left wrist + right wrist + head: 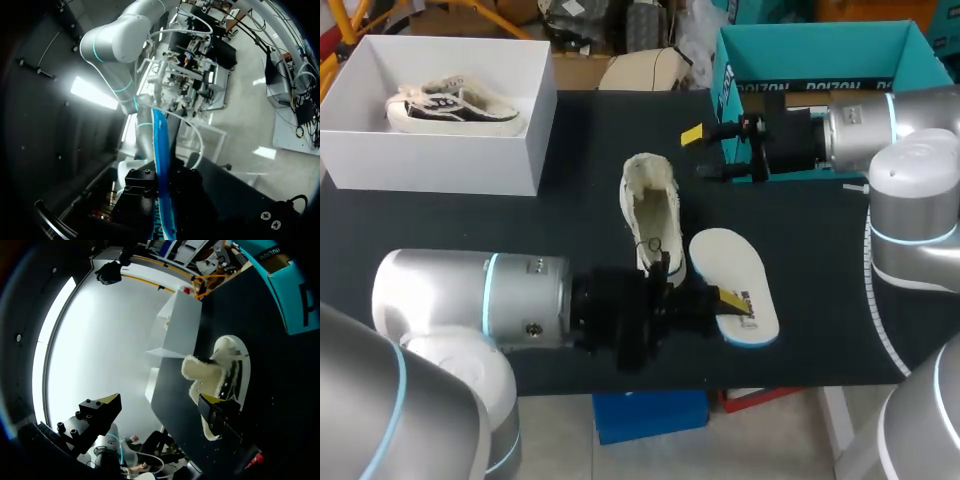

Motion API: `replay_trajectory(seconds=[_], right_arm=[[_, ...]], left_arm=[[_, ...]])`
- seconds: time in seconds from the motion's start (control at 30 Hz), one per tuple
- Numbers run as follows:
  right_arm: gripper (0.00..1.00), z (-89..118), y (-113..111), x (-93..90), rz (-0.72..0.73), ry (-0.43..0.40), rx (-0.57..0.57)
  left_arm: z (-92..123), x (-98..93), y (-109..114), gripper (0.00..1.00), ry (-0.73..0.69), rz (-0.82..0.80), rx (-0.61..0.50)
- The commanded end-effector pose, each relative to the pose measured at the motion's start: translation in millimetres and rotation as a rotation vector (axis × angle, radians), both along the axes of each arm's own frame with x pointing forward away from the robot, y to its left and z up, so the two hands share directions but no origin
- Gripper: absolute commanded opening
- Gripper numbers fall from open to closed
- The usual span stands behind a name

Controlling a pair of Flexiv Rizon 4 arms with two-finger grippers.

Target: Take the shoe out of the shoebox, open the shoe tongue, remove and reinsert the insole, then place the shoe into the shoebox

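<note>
A cream, fleece-lined shoe [648,205] lies on the black table, toe pointing away from me. Held up over the table to its right is its white insole [738,280] with a blue edge. My left gripper [730,301] is shut on the insole's near edge. In the left wrist view the insole [159,150] stands edge-on between the black fingers of the left gripper [161,210]. My right gripper [703,153] hovers open beyond the shoe's toe, holding nothing. In the right wrist view the shoe [222,367] lies ahead of the wide-open right gripper [160,411].
A white shoebox [440,165] at the back left holds a second shoe [450,108]; it also shows in the right wrist view as the white shoebox [180,325]. A teal box [800,45] stands at the back right, close behind my right arm.
</note>
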State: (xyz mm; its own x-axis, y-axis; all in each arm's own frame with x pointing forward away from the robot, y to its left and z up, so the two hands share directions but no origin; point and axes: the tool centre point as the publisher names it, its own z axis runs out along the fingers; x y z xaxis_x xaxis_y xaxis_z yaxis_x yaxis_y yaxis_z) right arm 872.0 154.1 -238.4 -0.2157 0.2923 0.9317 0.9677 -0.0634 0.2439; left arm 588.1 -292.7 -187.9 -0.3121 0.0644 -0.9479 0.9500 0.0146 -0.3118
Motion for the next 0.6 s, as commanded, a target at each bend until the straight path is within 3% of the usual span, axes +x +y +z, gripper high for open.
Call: replay_trajectory(seconds=[0.03,0.17,0.23,0.37,0.6], right_arm=[[1.0,-0.8,1.5,-0.5,-0.004,-0.001,0.0],[1.0,-0.8,1.5,-0.5,-0.004,-0.001,0.0],[1.0,-0.8,1.5,-0.5,-0.004,-0.001,0.0],[1.0,-0.8,1.5,-0.5,-0.004,-0.001,0.0],[1.0,-0.8,1.5,-0.5,-0.004,-0.001,0.0]], left_arm=[[-2.8,-4.2,1.4,0.0,-0.004,0.022,-0.055],[-2.8,-4.2,1.4,0.0,-0.004,0.022,-0.055],[-2.8,-10.8,-4.9,0.0,-0.087,0.015,-0.035],[-18.0,-21.9,-14.4,0.0,-0.196,-0.023,-0.008],[-42.4,-32.6,-8.5,0.0,-0.31,-0.069,-0.002]])
